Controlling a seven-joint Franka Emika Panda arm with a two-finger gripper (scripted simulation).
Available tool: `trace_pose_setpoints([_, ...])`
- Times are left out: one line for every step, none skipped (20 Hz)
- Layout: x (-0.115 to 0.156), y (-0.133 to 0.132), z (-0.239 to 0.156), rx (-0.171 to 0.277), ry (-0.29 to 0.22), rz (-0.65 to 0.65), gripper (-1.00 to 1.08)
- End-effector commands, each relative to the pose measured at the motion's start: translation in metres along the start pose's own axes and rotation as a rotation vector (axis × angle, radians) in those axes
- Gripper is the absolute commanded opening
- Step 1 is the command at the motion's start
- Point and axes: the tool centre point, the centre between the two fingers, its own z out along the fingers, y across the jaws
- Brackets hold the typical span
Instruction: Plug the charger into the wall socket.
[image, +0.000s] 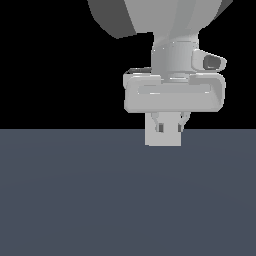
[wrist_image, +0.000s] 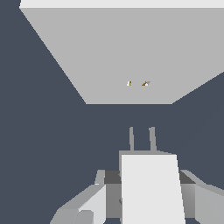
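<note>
charger (wrist_image: 151, 188): plain white, two grey prongs
wall socket (wrist_image: 113, 52): light grey, two tiny yellowish marks
gripper (image: 170, 126): pale grey body, darker grey fingers
floor (image: 75, 200): flat dark slate blue
backdrop: black

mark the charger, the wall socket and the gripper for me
charger (wrist_image: 151, 188): wrist view, on its white top face.
wall socket (wrist_image: 113, 52): wrist view, on the grey plate's bare face.
gripper (image: 170, 125): exterior view, midway between the fingertips.

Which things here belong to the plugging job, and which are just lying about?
Belong to the job:
- charger, held between the fingers
- wall socket, facing the charger's two prongs
- gripper

Just lying about:
- nothing beyond the bare floor
</note>
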Motion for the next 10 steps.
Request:
trace_pose_setpoints([0.000,0.000,0.000,0.000,0.000,0.000,-1.00])
trace_pose_setpoints([0.000,0.000,0.000,0.000,0.000,0.000,-1.00])
trace_pose_setpoints([0.000,0.000,0.000,0.000,0.000,0.000,-1.00])
trace_pose_setpoints([0.001,0.000,0.000,0.000,0.000,0.000,-1.00])
trace_pose_setpoints([0.002,0.000,0.000,0.000,0.000,0.000,-1.00])
trace_pose_setpoints([0.003,0.000,0.001,0.000,0.000,0.000,-1.00])
trace_pose_setpoints([0.004,0.000,0.001,0.000,0.000,0.000,-1.00])
trace_pose_setpoints([0.006,0.000,0.002,-0.001,0.000,0.000,-1.00])
trace_pose_setpoints([0.008,0.000,0.002,-0.001,0.000,0.000,-1.00])
trace_pose_setpoints([0.011,0.000,0.003,-0.001,0.000,0.000,-1.00])
